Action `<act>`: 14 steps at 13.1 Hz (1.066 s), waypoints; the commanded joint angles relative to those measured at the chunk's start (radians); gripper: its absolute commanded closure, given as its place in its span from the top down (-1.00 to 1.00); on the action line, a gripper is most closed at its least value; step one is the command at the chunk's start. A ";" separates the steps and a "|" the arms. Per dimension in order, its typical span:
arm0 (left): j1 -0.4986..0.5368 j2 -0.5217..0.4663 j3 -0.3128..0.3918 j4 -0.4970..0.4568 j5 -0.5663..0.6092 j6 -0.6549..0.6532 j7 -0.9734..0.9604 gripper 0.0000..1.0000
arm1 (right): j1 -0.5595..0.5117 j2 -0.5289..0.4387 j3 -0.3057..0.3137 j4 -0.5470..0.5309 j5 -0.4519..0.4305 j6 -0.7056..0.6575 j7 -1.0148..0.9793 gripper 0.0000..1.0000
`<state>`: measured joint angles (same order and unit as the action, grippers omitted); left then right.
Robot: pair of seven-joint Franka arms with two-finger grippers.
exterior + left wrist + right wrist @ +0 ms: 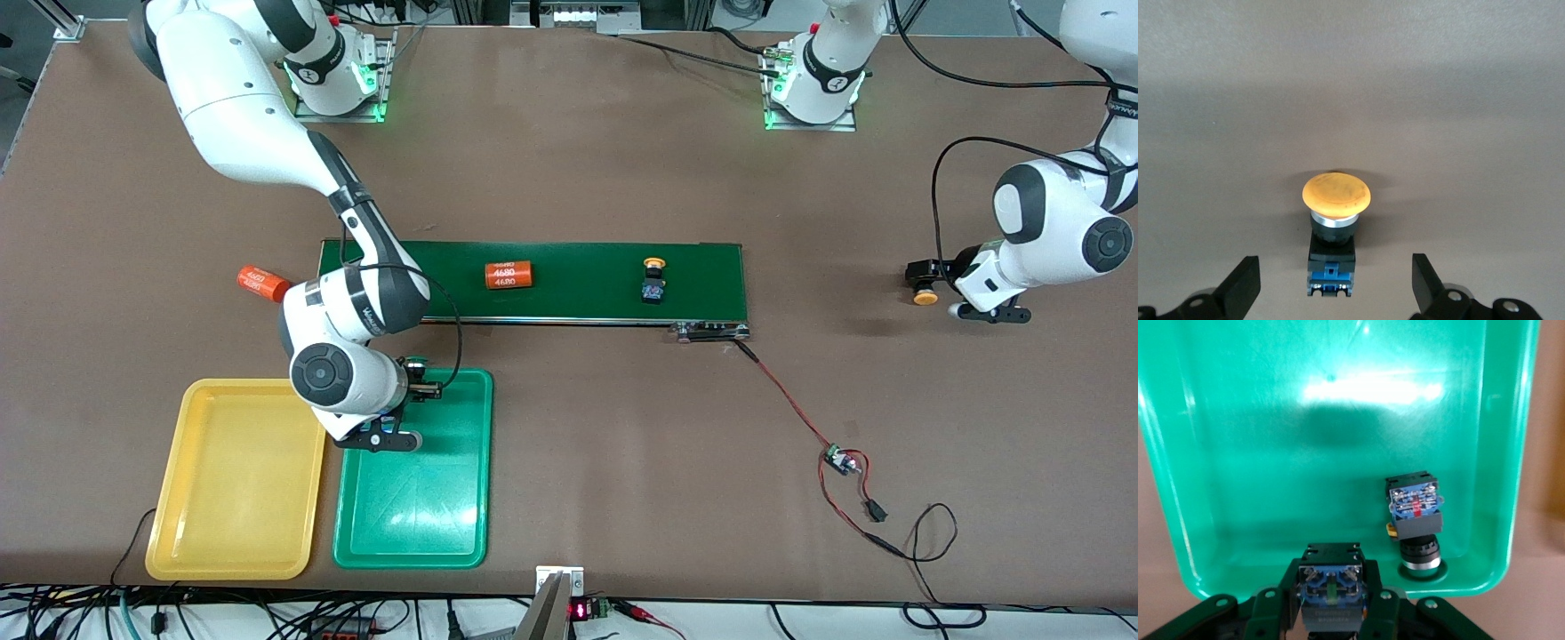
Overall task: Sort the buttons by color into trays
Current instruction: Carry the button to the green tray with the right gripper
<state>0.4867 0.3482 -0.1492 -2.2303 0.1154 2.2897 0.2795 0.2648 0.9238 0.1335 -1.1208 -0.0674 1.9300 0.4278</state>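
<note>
Green tray (418, 516) holding one button (1415, 520), yellow tray (236, 480) beside it

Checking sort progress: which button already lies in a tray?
The button lying in the green tray; another is in the right gripper, two yellow-capped ones lie outside.

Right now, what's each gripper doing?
Left gripper: open, around a yellow button on the table.
Right gripper: shut on a button, over the green tray.

place: robotics lab | evidence: bolted arm bases (342, 76), conveyor belt (569, 276), loose wiring (853, 498)
</note>
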 commanded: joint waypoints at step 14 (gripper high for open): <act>0.021 0.029 -0.003 0.000 0.021 0.019 0.017 -1.00 | 0.065 0.110 -0.080 0.088 0.005 0.227 -0.009 -0.99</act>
<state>0.5027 0.3975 -0.1468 -2.2301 0.1154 2.3122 0.2826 0.3192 0.9975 0.0671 -1.0710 -0.0675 2.1353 0.4059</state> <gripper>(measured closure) 0.595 0.595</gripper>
